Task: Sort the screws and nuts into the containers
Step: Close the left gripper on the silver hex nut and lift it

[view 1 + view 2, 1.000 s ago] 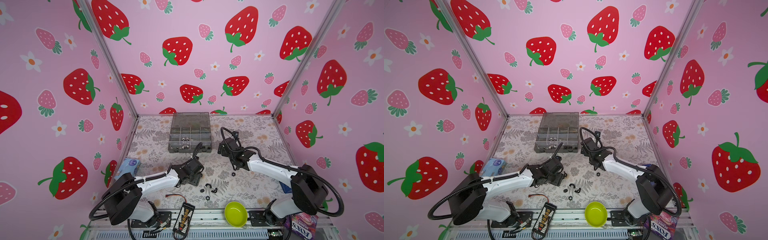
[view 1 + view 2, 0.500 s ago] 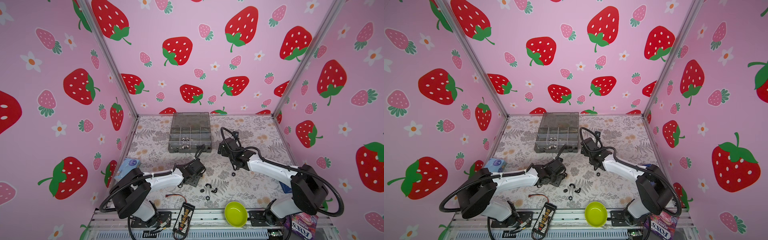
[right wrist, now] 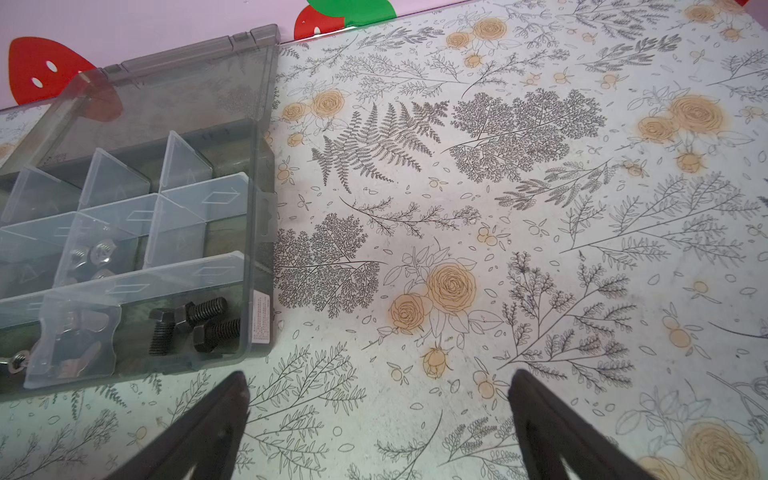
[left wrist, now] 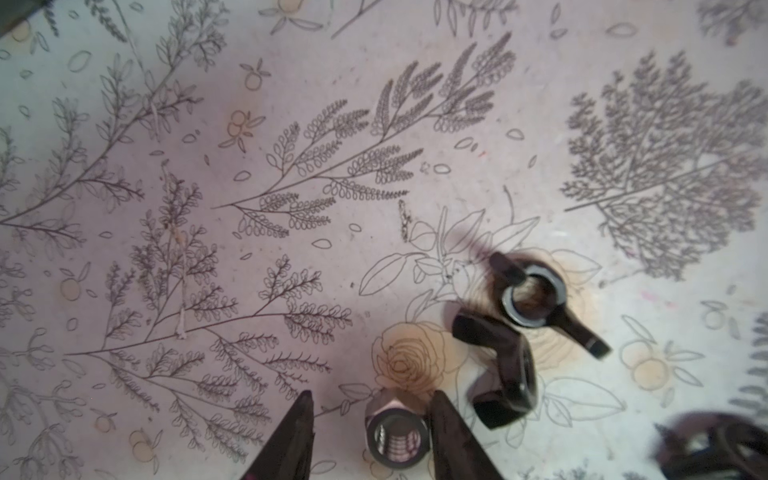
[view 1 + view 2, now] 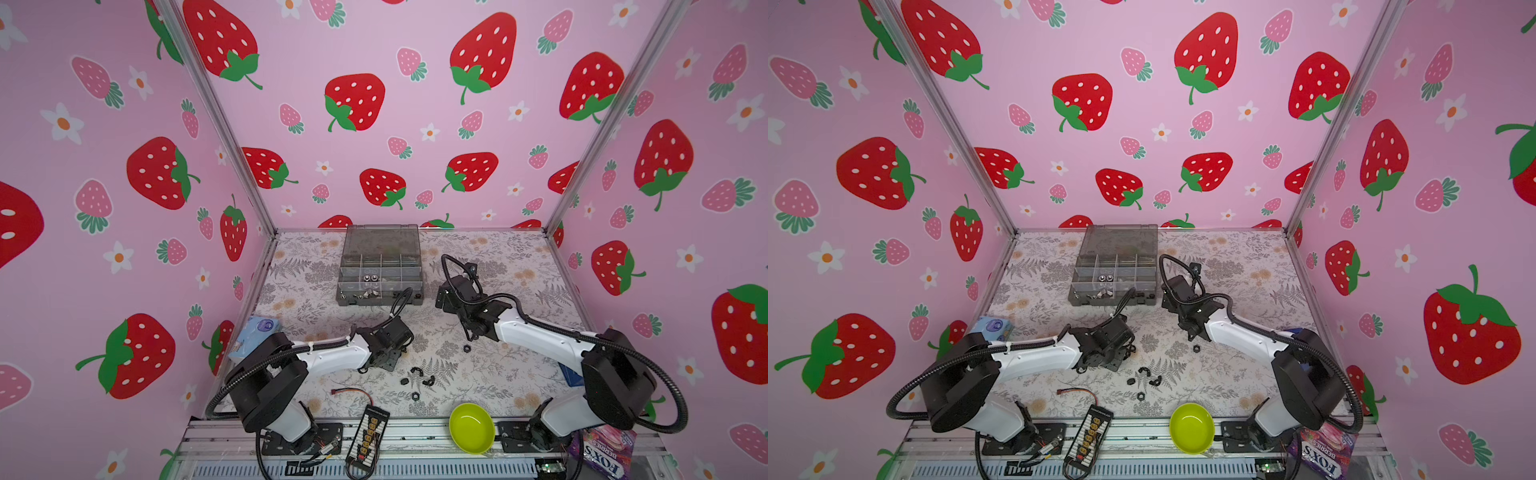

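I see three black screws (image 3: 203, 312) and silver nuts (image 5: 370, 278) in the open organizer (image 5: 380, 266) mid-frame, black nuts (image 5: 428, 380) loose below it.

The organizer box (image 5: 417, 274) stands at the back of the tabletop (image 5: 498, 270), left of centre, its lid (image 5: 382, 239) open behind the compartments (image 5: 409, 261). The screws (image 3: 191, 328) lie in the front right corner compartment; nuts (image 5: 371, 277) sit in the middle row and, it seems, farther left in the front row. The right gripper (image 3: 378, 376) hangs just right of that corner. Before the box, mid-tabletop, loose nuts (image 5: 414, 397) lie scattered. One nut (image 4: 397, 440) sits between the fingers (image 4: 286, 444) of the left gripper (image 4: 370, 395), two winged nuts (image 4: 515, 365) just beside it. A bowl (image 5: 471, 428) rests at the front edge, right of a charger board (image 5: 368, 432)
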Motion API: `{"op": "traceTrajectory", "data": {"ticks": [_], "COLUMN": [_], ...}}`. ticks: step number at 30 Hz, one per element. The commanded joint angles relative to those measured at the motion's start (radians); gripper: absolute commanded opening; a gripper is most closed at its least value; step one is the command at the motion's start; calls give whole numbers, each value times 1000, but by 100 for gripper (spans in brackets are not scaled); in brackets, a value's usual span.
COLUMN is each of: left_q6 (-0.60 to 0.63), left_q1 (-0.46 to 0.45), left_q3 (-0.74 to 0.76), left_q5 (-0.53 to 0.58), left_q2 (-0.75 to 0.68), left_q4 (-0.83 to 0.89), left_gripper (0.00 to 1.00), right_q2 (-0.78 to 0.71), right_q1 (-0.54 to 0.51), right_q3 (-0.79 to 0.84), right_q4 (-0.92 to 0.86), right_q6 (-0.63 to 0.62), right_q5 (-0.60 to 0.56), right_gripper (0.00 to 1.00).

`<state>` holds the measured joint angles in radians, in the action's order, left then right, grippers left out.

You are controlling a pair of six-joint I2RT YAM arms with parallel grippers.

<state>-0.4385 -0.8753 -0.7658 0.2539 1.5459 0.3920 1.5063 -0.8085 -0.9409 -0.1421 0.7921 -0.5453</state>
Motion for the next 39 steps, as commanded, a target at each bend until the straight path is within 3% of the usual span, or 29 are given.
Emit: {"op": "traceTrajectory", "data": {"ticks": [1,7,27,30,39], "left_q6": [-13,-26,-61,-62,-71], "left_q1": [-3,-3,4,4,15], "left_q3": [-30,-36,-73,-71,-74], "left_q5": [-9,-73,-82,-82,-88], "left_q2": [12,38,86,88,90], "left_q4": [58,84,201,206,214], "left_gripper": [45,43,41,35,33], "right_q2": [-6,-11,-6,1,0], "right_q1": [5,5,6,6,6], "right_q3": [7,14,6,-2,-9], "right_q4": [-20,-20,-23,-23,-24], "right_q6": [24,27,25,24,17], "right_q5": [-19,-22,-18,-12,-13], "right_gripper": [100,100,100,100,100]}}
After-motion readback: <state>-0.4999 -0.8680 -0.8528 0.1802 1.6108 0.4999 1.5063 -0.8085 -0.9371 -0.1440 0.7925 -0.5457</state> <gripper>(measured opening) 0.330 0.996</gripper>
